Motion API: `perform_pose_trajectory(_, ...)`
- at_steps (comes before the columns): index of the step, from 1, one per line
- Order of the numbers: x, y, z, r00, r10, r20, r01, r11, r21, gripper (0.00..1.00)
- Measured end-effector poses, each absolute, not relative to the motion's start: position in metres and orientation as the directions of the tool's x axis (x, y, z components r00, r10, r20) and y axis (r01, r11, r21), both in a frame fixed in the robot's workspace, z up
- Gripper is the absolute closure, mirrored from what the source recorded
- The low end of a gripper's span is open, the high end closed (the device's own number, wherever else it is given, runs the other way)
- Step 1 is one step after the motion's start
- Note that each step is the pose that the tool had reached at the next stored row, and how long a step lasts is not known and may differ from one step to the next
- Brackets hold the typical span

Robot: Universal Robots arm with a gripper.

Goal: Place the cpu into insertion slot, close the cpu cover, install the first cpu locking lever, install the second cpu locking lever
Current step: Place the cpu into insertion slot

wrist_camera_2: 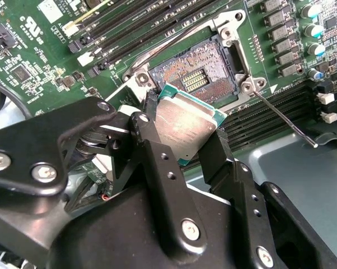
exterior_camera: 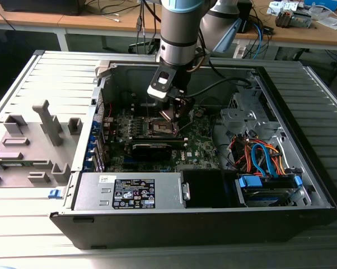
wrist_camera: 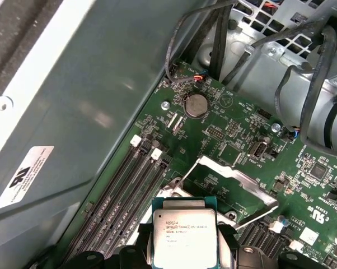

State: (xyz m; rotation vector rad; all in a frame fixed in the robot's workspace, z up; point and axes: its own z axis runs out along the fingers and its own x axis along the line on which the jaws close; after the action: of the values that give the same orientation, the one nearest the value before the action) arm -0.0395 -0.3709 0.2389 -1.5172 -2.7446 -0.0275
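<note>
One cpu (wrist_camera_2: 185, 126) clamped in pincer (wrist_camera_2: 182, 139) | above uncovered insertion slot (wrist_camera_2: 199, 70)

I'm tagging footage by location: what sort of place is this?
Probably a robotics or electronics lab: an open black desktop computer case lies on a grey slatted bench, wooden desks with cables stand behind, and the gripper holds a silver-topped square cpu.

A robotics lab or electronics workshop: an opened computer case (exterior_camera: 185, 227) lies on a ribbed grey metal tabletop (exterior_camera: 23, 241) with its motherboard (exterior_camera: 205, 140) bare, a robot arm (exterior_camera: 179, 33) reaches in from above, grey plastic fixtures (exterior_camera: 48, 120) stand at the exterior view's left, and wooden tabletops (exterior_camera: 308, 38) behind carry cables (exterior_camera: 110, 8) and loose parts (exterior_camera: 294, 17)
</note>
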Motion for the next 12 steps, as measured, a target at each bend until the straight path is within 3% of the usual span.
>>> perform_pose_trajectory(12,-0.0395,-0.3709,0.2389,-0.509,0.861,0.013,0.861,0.508,0.013,0.45)
